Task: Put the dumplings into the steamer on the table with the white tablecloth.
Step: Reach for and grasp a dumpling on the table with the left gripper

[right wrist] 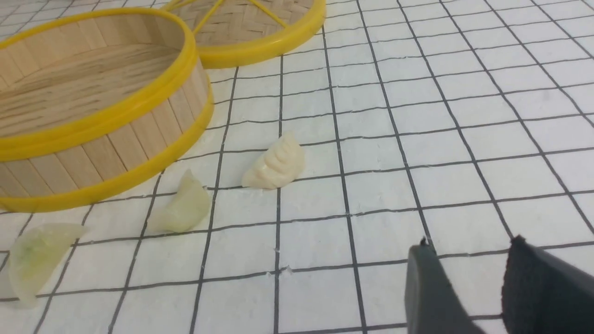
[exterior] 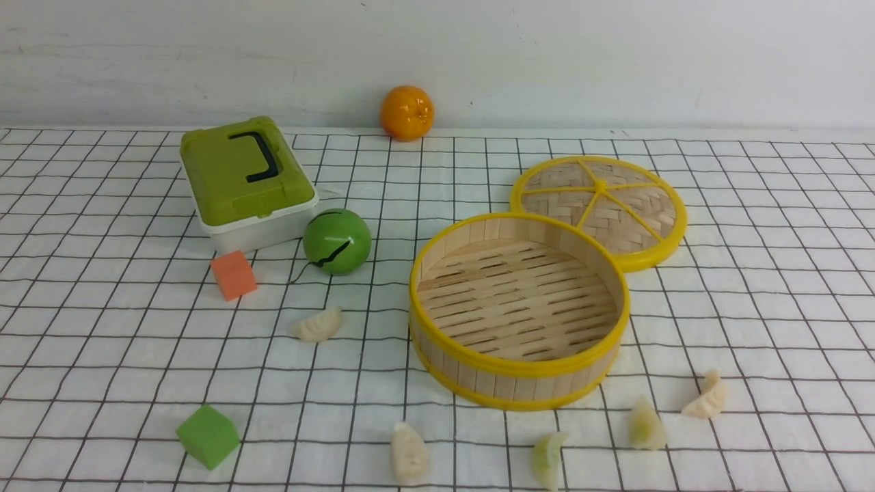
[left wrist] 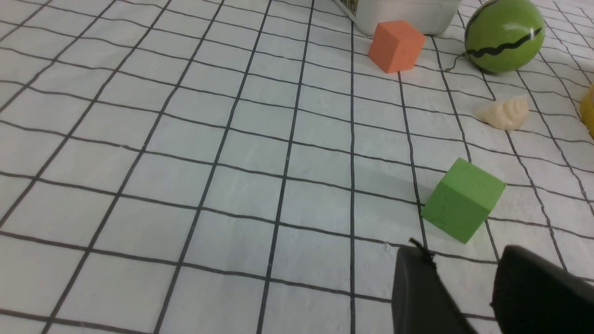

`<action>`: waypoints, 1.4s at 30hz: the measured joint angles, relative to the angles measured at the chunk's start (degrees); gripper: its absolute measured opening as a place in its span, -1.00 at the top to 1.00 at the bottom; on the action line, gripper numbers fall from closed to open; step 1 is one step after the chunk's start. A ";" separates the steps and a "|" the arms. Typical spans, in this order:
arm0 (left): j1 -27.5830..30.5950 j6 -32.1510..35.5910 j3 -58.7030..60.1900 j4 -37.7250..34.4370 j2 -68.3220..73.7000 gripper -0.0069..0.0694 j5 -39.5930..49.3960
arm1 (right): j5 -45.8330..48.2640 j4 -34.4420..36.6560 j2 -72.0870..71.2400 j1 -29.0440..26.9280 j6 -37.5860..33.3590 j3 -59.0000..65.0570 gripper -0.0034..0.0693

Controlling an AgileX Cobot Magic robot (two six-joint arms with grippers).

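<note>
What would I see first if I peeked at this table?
The big round steamer with yellow rims sits empty in the middle, its woven lid lying behind it to the right. A bright orange stands at the far edge, and a shiny green ball sits left of the steamer.

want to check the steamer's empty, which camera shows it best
The front view: the whole steamer shows, its slatted floor bare. The right wrist view crops it, showing only part of the floor. The left wrist view shows just a yellow sliver, possibly its rim.

The white tablecloth (exterior: 102, 328) bears steamer (exterior: 506, 386), lid (exterior: 601, 212), five loose dumplings (exterior: 318, 325), two cubes (exterior: 208, 435)
</note>
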 joint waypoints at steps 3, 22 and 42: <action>0.00 0.00 0.00 0.13 0.00 0.19 -0.06 | 0.06 0.00 0.00 0.00 0.00 0.00 0.25; 0.00 -33.97 0.00 -48.12 0.00 0.19 -3.88 | 0.52 40.05 0.00 0.00 20.10 0.49 0.25; -1.20 10.83 -29.63 -39.79 10.16 0.52 18.44 | -1.01 45.04 2.88 0.00 -4.86 -10.80 0.88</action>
